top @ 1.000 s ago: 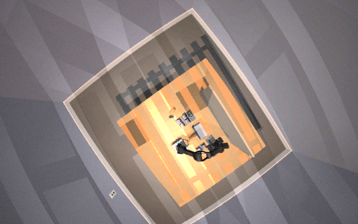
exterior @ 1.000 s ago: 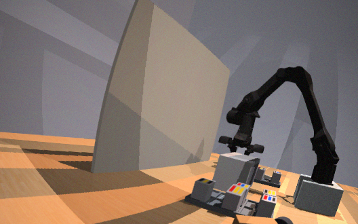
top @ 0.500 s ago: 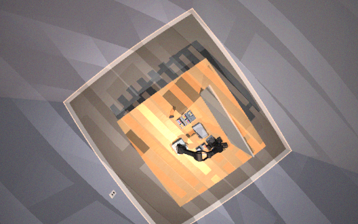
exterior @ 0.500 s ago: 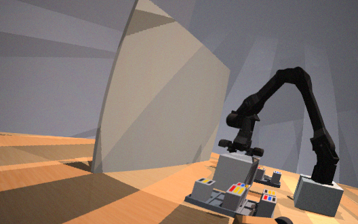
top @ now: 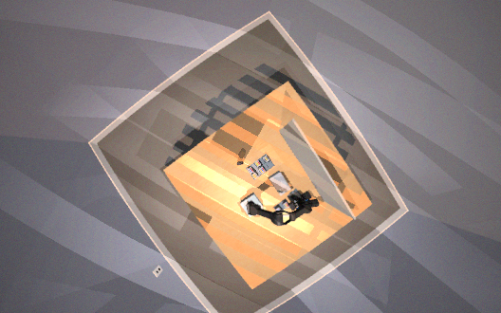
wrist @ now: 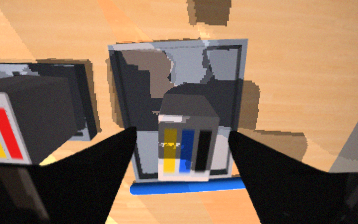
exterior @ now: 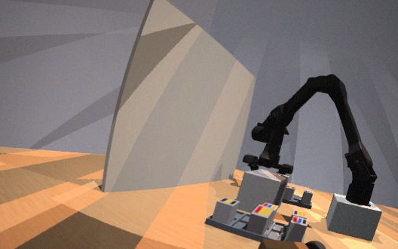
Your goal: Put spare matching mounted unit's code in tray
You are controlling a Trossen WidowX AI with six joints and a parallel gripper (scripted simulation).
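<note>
My gripper (wrist: pixel 183 134) (exterior: pixel 267 166) is open in the wrist view, one black finger on each side of a grey spare, with gaps between. The spare (wrist: pixel 188 120) has yellow, blue and black stripes on its top and stands upright in the near part of the grey tray (wrist: pixel 244 65), close to the blue strip (wrist: pixel 188 187) at the tray's near edge. In the exterior view the big grey block (exterior: pixel 258 189) hides the fingertips and the tray. The mounted unit and its printed code cannot be made out.
Left of the tray, a grey spare (wrist: pixel 46 110) with yellow and red stripes stands on a rack (wrist: pixel 87 100). Another rack (exterior: pixel 234 228) (top: pixel 269 165) with several striped units stands in front of the block. A tall panel (exterior: pixel 182 113) (top: pixel 319 166) stands beyond.
</note>
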